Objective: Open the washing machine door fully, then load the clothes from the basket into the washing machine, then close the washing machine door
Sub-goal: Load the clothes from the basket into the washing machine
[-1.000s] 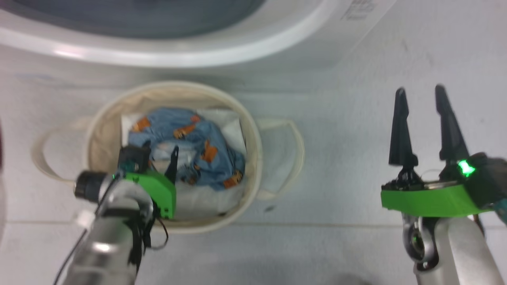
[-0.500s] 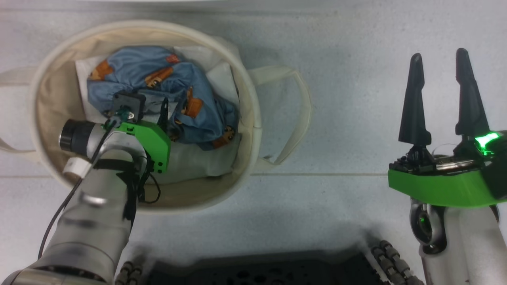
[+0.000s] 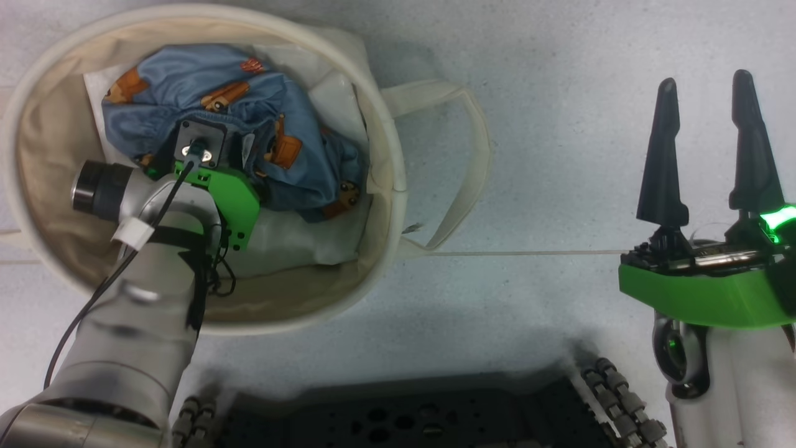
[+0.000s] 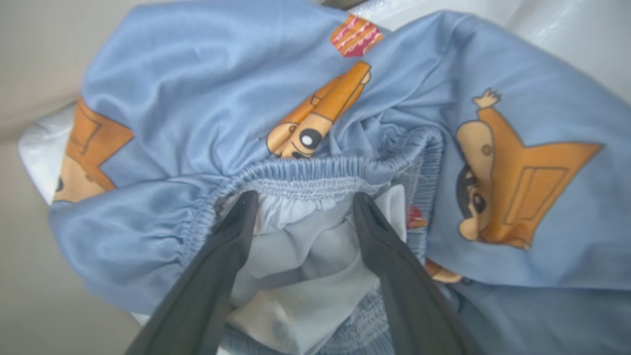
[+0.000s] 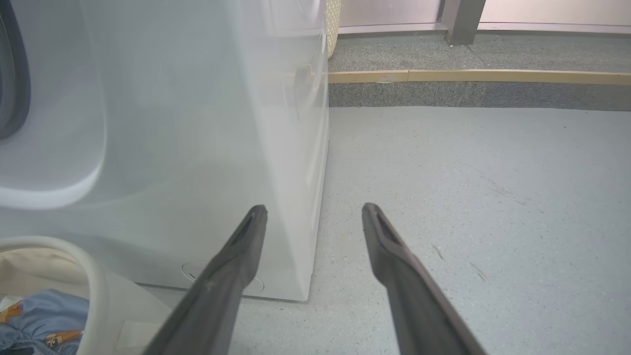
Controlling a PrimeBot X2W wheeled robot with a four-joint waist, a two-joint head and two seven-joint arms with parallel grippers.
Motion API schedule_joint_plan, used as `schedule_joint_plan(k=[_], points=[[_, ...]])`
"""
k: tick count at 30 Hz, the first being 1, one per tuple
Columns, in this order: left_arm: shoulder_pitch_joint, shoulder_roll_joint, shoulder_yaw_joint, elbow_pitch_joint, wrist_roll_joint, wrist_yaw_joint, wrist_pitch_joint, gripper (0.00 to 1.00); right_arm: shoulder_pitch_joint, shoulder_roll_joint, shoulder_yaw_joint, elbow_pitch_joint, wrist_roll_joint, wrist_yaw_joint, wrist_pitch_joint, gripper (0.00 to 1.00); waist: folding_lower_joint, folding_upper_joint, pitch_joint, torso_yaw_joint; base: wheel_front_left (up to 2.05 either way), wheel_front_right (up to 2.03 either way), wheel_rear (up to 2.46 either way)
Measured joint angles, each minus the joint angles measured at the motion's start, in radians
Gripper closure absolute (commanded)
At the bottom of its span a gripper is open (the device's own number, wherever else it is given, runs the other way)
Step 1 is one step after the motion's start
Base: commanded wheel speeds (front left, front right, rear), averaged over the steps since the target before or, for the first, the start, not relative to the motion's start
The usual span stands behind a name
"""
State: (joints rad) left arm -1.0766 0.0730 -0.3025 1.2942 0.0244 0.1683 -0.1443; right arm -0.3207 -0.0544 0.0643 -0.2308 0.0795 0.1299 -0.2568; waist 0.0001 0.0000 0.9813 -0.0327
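Left wrist view shows us the blue cartoon-print clothes [image 4: 197,88], bunched in the basket [image 3: 37,162], lying right beneath our left gripper [image 4: 304,199], its fingers [image 4: 222,256] spread wide, gripping nothing, tips at the elastic waistband [image 4: 315,170], while our right gripper [image 3: 704,81], likewise parted and empty, hangs well off to the right above the floor [image 3: 559,186].

Left hand [image 4: 304,199], right hand [image 3: 704,81]: two long tapering black fingers [image 3: 662,174] each, on bright green wrist plates [image 3: 696,298]; brushed silver left forearm [image 3: 130,348] with black cable [image 3: 163,193], white tie [image 3: 132,232]; lit green lamp [image 3: 777,219] at right wrist; black perforated base [image 3: 404,423], ribbed rollers [image 3: 622,398]
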Motion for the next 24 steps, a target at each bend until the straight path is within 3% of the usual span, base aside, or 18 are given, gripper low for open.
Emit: schedule_joint_plan(k=[4, 5, 24], points=[[-0.009, -0.002, -0.021, 0.0, 0.01, 0.007, 0.018, 0.0, 0.0, -0.005, -0.002, -0.004, 0.0, 0.0, 0.0, 0.0, 0.0, 0.0, 0.007, 0.006, 0.0, 0.0, 0.0], [-0.012, -0.002, -0.025, 0.0, 0.01, 0.007, 0.02, 1.0, 0.0, -0.006, -0.003, -0.004, 0.0, 0.0, 0.0, 0.0, -0.0001, 0.0, 0.007, 0.007, 0.0, 0.0, 0.0], [-0.005, -0.02, 0.002, 0.001, -0.072, 0.024, -0.098, 1.0, 0.0, -0.014, 0.0, 0.02, 0.001, 0.0, 0.0, 0.0, -0.0001, 0.0, -0.058, 0.031, 0.0, 0.0, 0.0]])
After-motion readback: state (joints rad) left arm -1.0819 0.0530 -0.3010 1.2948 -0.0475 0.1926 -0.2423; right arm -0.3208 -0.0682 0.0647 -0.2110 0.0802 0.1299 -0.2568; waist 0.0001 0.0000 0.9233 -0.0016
